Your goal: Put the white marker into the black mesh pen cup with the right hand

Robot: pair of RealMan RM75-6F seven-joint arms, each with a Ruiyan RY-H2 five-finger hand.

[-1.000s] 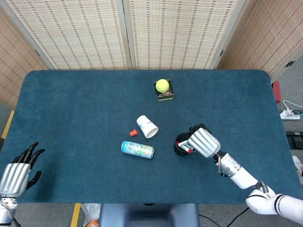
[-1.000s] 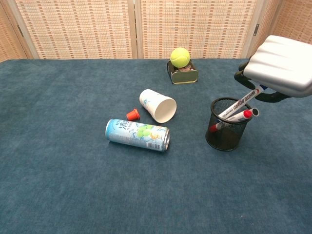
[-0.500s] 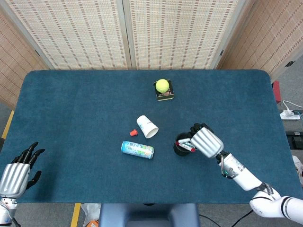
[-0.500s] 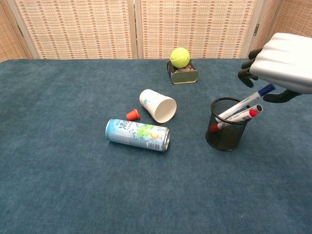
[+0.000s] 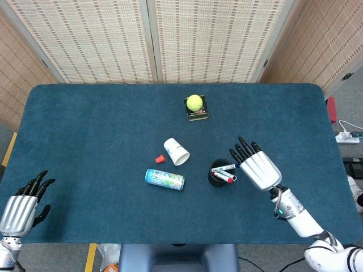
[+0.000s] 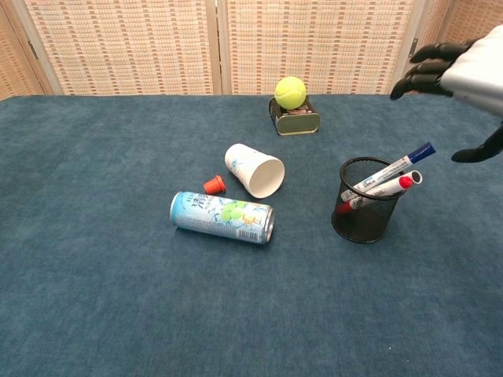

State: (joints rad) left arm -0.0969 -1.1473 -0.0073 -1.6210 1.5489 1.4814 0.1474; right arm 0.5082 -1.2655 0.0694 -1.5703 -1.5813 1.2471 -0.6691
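Observation:
The black mesh pen cup [image 6: 365,210] [image 5: 216,175] stands right of the table's middle. Three white markers lean out of it to the right: one with a blue cap [image 6: 395,167] [image 5: 224,168], one with a red cap [image 6: 386,187] [image 5: 225,178], one with no cap showing. My right hand [image 5: 256,166] [image 6: 465,80] hovers to the right of the cup and above it, fingers spread, holding nothing and clear of the markers. My left hand [image 5: 21,205] hangs off the table's near left corner, fingers loosely apart, empty.
A white paper cup [image 6: 255,170] lies on its side, with a small orange cap [image 6: 213,184] and a lying blue-green can [image 6: 222,217] near it. Farther back a tennis ball [image 6: 290,92] sits on a small tin [image 6: 296,120].
My right hand let go of the blue-capped marker, which now rests in the cup. The hand opened and drew back to the right and upward. The left hand stayed put.

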